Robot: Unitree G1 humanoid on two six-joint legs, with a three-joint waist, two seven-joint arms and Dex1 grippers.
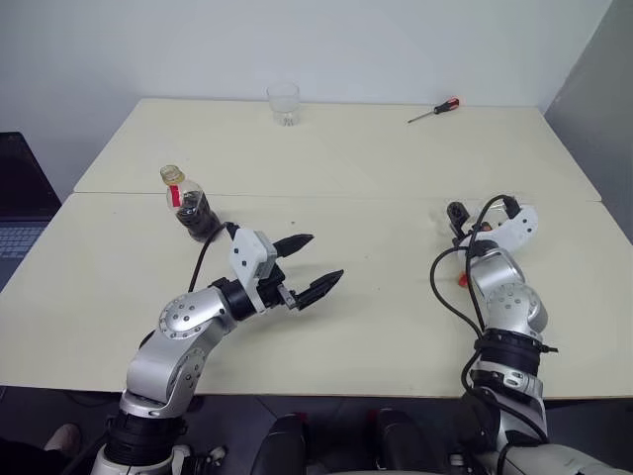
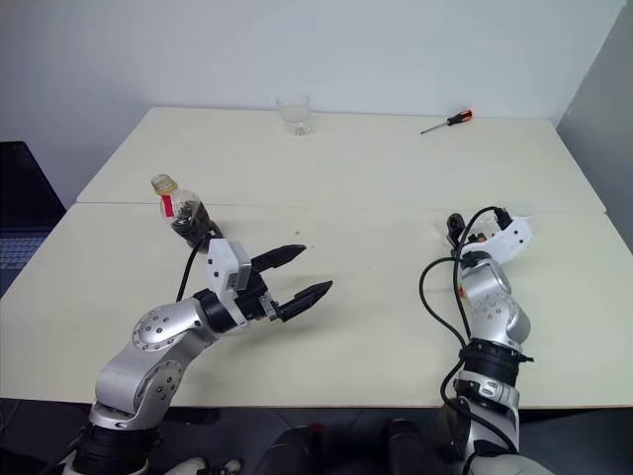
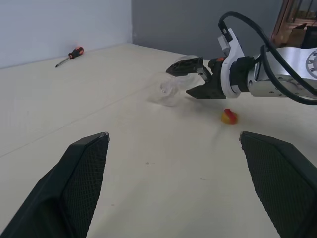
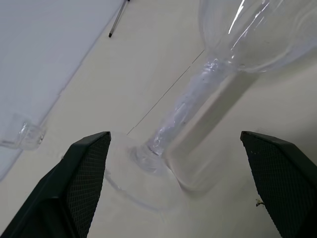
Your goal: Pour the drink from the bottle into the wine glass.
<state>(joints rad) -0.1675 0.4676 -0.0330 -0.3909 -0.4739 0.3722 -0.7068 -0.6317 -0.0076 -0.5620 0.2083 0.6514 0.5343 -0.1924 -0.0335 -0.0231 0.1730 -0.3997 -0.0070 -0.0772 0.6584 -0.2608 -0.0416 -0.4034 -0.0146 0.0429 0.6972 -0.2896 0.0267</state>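
Observation:
The bottle point(image 1: 189, 207), small and clear with a red label strip, stands at the table's left with the dark drink point(image 1: 198, 219) in its lower half. Just right of it my left gripper point(image 1: 324, 256) hovers open and empty, pointing toward the right arm. The wine glass point(image 4: 185, 104) shows close in the right wrist view, its stem and flat foot point(image 4: 136, 173) lying between the spread fingers of my open right gripper point(image 4: 174, 135), which do not touch it. In the left wrist view the glass point(image 3: 169, 90) sits at the right gripper's point(image 3: 179, 82) tips.
A short clear tumbler point(image 1: 284, 104) stands at the table's far edge and a red-handled screwdriver point(image 1: 435, 110) lies at the far right. A small yellow and red object point(image 3: 228, 117) lies on the table under my right arm. A laptop point(image 1: 20, 208) sits beyond the left edge.

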